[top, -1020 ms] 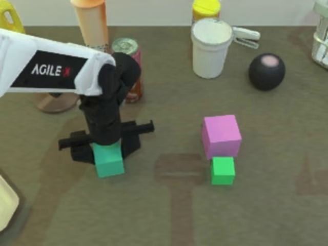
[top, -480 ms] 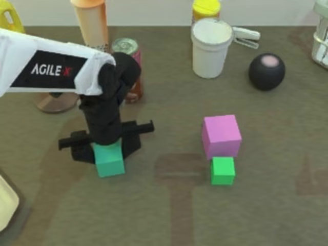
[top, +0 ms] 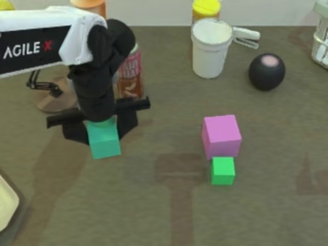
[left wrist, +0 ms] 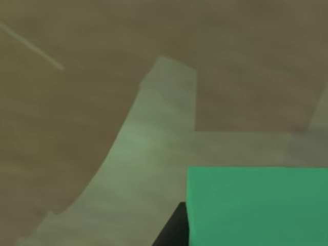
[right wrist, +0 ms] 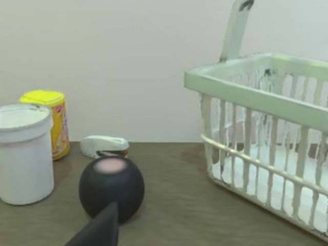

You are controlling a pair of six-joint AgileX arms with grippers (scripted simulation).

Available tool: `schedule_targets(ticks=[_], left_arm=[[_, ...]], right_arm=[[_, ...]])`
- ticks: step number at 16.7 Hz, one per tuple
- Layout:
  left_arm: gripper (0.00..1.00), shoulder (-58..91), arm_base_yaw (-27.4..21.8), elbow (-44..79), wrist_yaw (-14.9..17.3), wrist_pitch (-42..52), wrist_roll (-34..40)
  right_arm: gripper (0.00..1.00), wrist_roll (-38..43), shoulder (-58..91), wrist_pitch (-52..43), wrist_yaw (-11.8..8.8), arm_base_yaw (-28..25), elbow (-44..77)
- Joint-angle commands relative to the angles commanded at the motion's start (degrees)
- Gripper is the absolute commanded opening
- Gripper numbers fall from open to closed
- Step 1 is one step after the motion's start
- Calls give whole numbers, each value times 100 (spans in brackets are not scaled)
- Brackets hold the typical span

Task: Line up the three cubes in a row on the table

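My left gripper [top: 101,131] is shut on the teal-green cube [top: 104,139] and holds it a little above the table [top: 266,205] at the left. In the left wrist view the cube [left wrist: 256,205] fills the corner beside one dark finger [left wrist: 177,228]. The large pink cube [top: 221,134] rests right of centre. The small bright green cube [top: 223,170] touches its near side. My right gripper [right wrist: 102,230] is parked outside the top view, on the right, facing the black ball.
Along the back stand an orange bottle [top: 89,6], a can [top: 129,72], a white cup [top: 210,47], a yellow-lidded jar [top: 206,8], a stapler [top: 246,36] and a black ball [top: 266,71]. A white basket [top: 321,41] sits at the far right, a pale object [top: 6,202] at the left edge.
My left gripper has risen with the teal-green cube and shifted a little toward the back left. The pink and bright green cubes have not moved.
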State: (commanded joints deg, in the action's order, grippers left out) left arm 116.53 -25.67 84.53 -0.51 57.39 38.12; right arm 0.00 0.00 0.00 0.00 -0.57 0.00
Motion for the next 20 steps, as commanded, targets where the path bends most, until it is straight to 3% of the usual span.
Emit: schedule_targets(ticks=[6, 16, 20], left_arm=[[0, 61, -101, 104, -2, 90, 15], [0, 1425, -1768, 2781, -3, 1335, 626], [0, 1513, -1907, 2944, -3, 1425, 669]], right_arm=[[100, 0, 0, 0, 0, 0, 0], [100, 0, 0, 0, 0, 0, 0], [100, 0, 0, 0, 0, 0, 0]])
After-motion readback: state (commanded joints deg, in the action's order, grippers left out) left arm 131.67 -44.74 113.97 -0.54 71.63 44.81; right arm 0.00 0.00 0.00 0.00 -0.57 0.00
